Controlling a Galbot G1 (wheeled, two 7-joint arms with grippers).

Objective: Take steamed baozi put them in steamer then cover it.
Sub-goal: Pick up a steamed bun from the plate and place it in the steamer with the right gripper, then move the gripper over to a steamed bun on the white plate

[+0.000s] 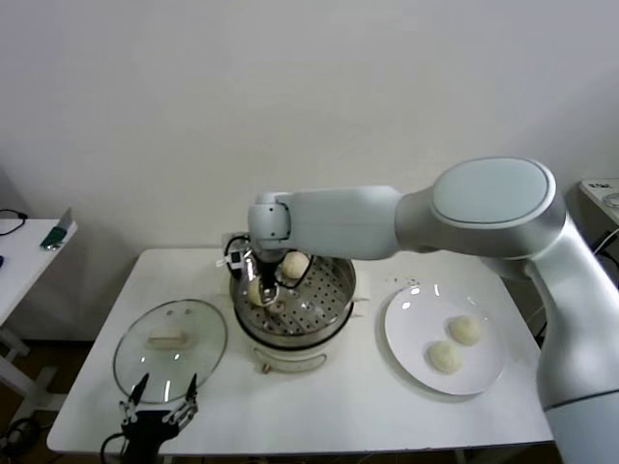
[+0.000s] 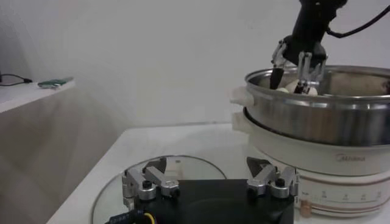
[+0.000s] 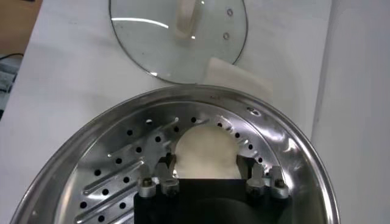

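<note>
- A white counter (image 1: 348,416) carries everything. At its middle stands the steamer (image 1: 334,307), a shiny steel basket with a perforated floor on a cream-white cooker base.
- The right end effector (image 1: 267,290) is down inside the steamer. In the right wrist view its fingers (image 3: 159,180) stand apart on either side of a baozi (image 3: 206,153) that sits on the perforated floor. Whether the pads touch the dough cannot be told.
- A second baozi (image 1: 296,264) lies in the basket near the far rim.
- To the robot's right of the steamer is a flat white plate (image 1: 406,333) with two more baozi (image 1: 465,331) side by side, well apart from the basket.
- The cover (image 1: 170,348), a clear glass lid with a metal rim and a cream-white oblong handle (image 1: 165,338), lies flat on the counter to the robot's left of the steamer.
- The left end effector (image 1: 162,391) hovers at the near edge of the cover, its fingers spread wide and holding nothing.
- Judged from this, two of four buns are in, two are left, and the steamer is not yet covered.
- Handling: the buns look soft, light and easily dented, so a gentle squeeze across the widest part of the dome seems best.
- The cover looks stiff, heavier, smooth and breakable. Its central handle is the sensible place to take hold.
</note>
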